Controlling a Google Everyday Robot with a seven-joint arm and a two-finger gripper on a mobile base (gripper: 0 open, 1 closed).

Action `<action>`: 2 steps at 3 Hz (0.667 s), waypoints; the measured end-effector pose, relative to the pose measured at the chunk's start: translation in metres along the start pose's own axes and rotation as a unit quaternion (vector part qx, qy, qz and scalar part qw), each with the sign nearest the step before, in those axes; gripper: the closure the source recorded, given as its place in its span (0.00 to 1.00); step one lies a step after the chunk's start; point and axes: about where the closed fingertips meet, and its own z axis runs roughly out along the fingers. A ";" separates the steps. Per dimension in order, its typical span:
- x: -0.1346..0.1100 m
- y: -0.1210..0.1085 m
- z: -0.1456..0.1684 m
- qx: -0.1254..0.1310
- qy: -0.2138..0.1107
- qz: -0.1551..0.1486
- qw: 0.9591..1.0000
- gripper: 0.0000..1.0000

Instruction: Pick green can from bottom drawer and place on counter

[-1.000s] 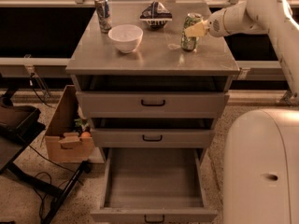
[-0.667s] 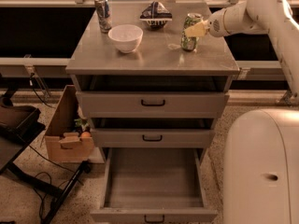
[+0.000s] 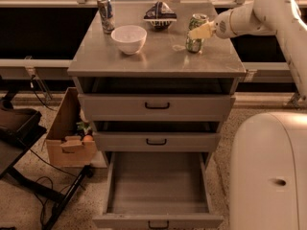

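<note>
The robot's broad white rounded base (image 3: 268,176) fills the lower right corner, and its thick white arm (image 3: 280,13) reaches in from the upper right, over the far right part of the grey three-drawer cabinet (image 3: 156,128). The cabinet's flat, smooth, faintly glossy grey counter (image 3: 163,59) carries all the small objects. Below it the two shallower grey drawers (image 3: 156,107), each with a small dark handle, stand slightly ajar, while the deep grey bottom drawer (image 3: 156,183) is pulled far out, its wide flat interior bare. Left of the cabinet a brown cardboard box (image 3: 67,140) sits on the speckled floor with small items inside, too blurred to name, and beside it a black stand (image 3: 21,138) with cables on the floor near it. On the counter a round white bowl (image 3: 128,38) stands left of centre, a dark patterned bowl-like object (image 3: 159,16) lies at the back edge, and a tall blue-and-silver can (image 3: 105,13) stands upright at the back left. The small green can (image 3: 194,45) with silver top stands upright on the counter, right of centre and near the back. The pale yellowish gripper (image 3: 200,31) is right at that can, overlapping its upper half; whether it clasps the can or is slack cannot be told.
</note>
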 end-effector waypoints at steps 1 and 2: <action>0.000 0.000 0.000 0.000 0.000 0.000 1.000 0.00; 0.000 -0.001 -0.002 0.000 0.000 0.000 1.000 0.00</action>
